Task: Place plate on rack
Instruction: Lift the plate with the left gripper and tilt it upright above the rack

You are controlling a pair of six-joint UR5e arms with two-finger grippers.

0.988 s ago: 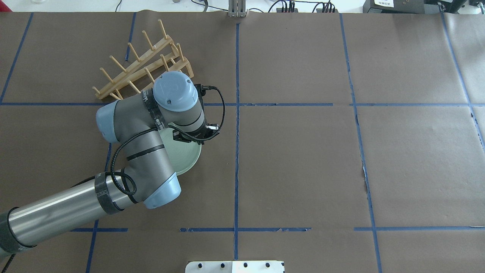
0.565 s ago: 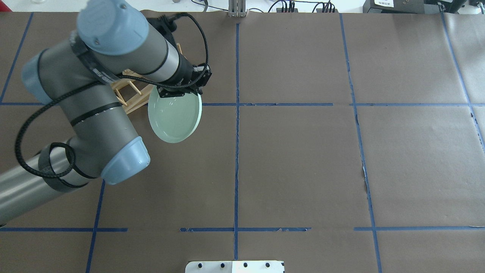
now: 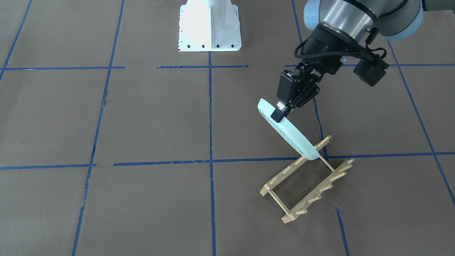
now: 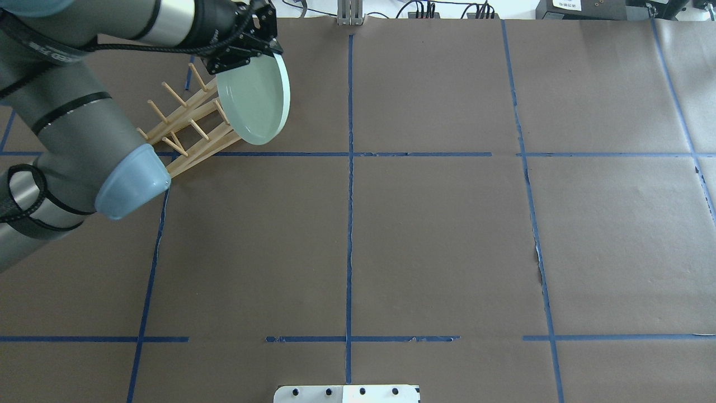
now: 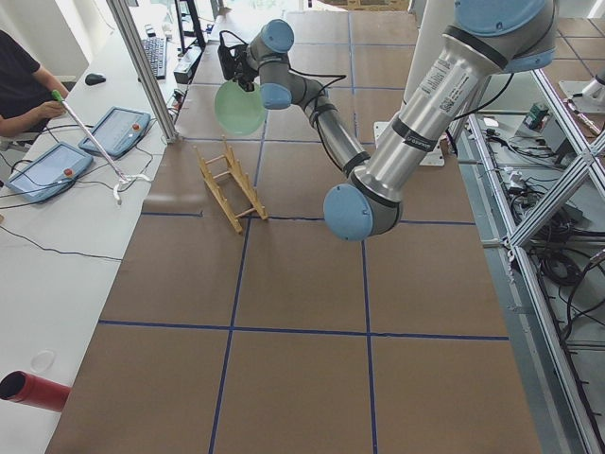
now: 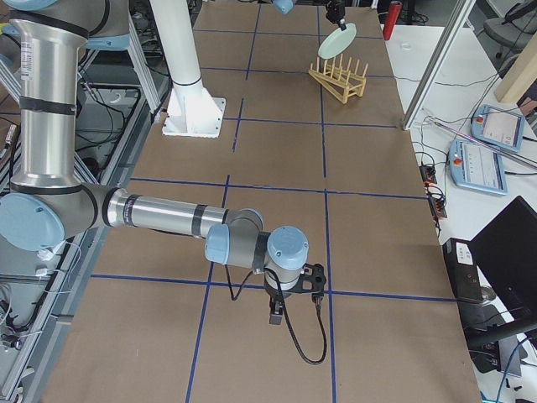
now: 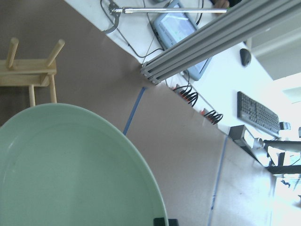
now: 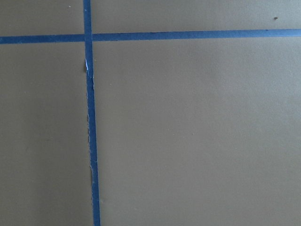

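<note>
My left gripper (image 3: pixel 279 114) is shut on the rim of the pale mint-green plate (image 3: pixel 289 134) and holds it tilted on edge in the air. The plate's low edge is at the end pegs of the light-wood rack (image 3: pixel 306 185); I cannot tell whether they touch. In the overhead view the plate (image 4: pixel 254 101) overlaps the rack's right end (image 4: pixel 184 126), with the gripper (image 4: pixel 241 51) at its far rim. The left wrist view shows the plate's inside (image 7: pixel 70 169) and the rack's end pegs (image 7: pixel 29 70). My right gripper (image 6: pixel 273 317) hangs low over bare paper, far off; I cannot tell its state.
The table is brown paper with blue tape lines. The robot's white base (image 3: pixel 209 26) stands at the table's robot side. Beyond the rack runs an aluminium post (image 5: pixel 142 66) and a white side bench with tablets (image 5: pixel 115 130) and an operator (image 5: pixel 24 85).
The left arm has lifted the plate off the table and carried it up and away towards the rack. The plate has turned from flat to steeply tilted.
</note>
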